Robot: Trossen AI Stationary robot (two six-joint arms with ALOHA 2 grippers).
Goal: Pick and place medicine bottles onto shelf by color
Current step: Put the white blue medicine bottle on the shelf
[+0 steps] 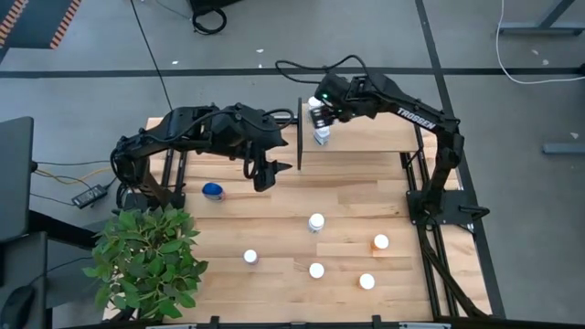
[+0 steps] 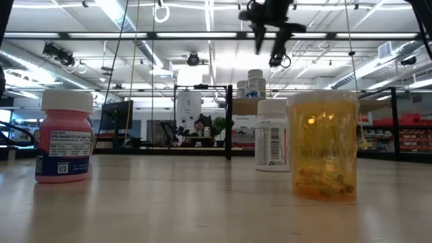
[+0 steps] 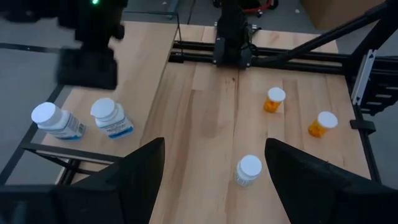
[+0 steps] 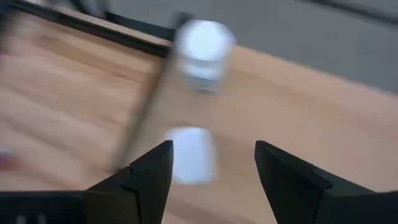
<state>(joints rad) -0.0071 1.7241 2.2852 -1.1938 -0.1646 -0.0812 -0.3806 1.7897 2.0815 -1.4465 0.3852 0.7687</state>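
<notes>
Eight bottles total: two white on the shelf (image 1: 366, 137), upper centre of the high view; six on the table (image 1: 347, 196).
On-shelf pair: white bottle (image 1: 322, 137) and a second (image 1: 315, 103), upright, long axis vertical.
Table set: blue bottle (image 1: 213, 191) centre-left; five white-capped lower centre, two of them orange (image 1: 381, 242).
Right gripper (image 1: 320, 117): over the shelf pair, jaws parted, nothing between.
Left gripper (image 1: 265, 174): centre, jaws wide, empty.
Low view only: pink bottle (image 2: 63, 137) at left.
</notes>
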